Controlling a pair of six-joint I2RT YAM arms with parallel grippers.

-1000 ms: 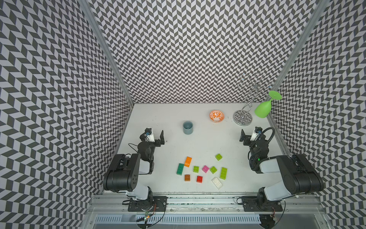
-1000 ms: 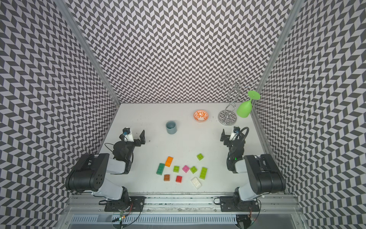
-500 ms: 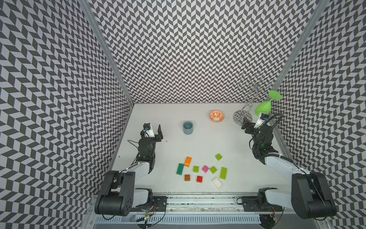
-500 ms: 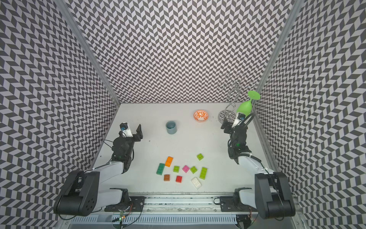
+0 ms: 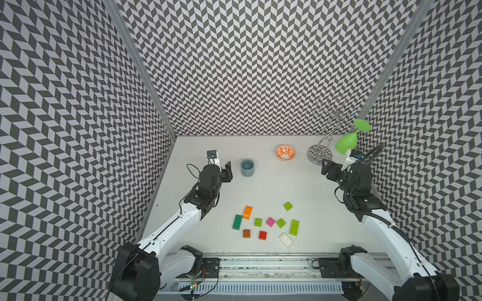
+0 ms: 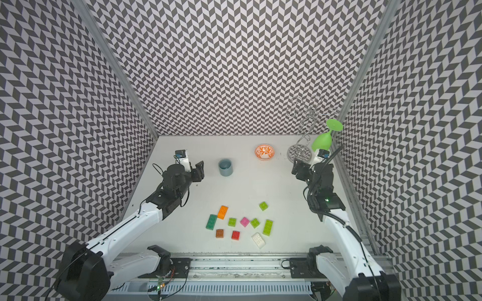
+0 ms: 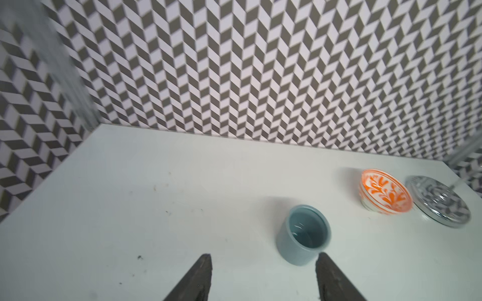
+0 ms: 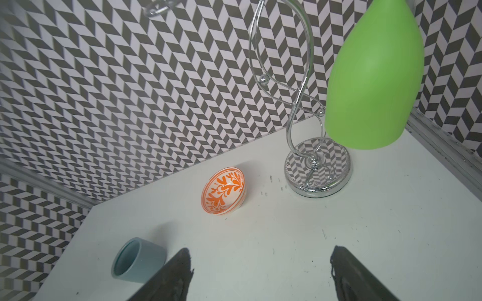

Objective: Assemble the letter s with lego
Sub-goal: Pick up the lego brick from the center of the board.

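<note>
The left gripper [image 7: 264,257] hangs over the far left of the table [image 5: 273,187], just beside the grey-blue cup [image 5: 247,167]. Only its wrist view settles the jaws: they stand parted, with bare table between them.

The lego bricks show in both top views but in neither wrist view. They lie loose at the near middle, well apart from both grippers: a dark green brick [image 5: 238,222] just beside an orange brick [image 5: 247,212], then a brown brick [image 5: 246,233], a red brick [image 5: 263,235], a pink brick [image 5: 270,221], four lime bricks [image 5: 294,227] and a white brick [image 5: 285,240].

Farther right stand a patterned orange bowl [image 5: 285,152] and a chrome rack [image 5: 319,157], with a green glass [image 5: 347,142] foot uppermost. The right gripper [image 8: 260,251] is near the rack's base; its wrist view shows it spread and empty.
</note>
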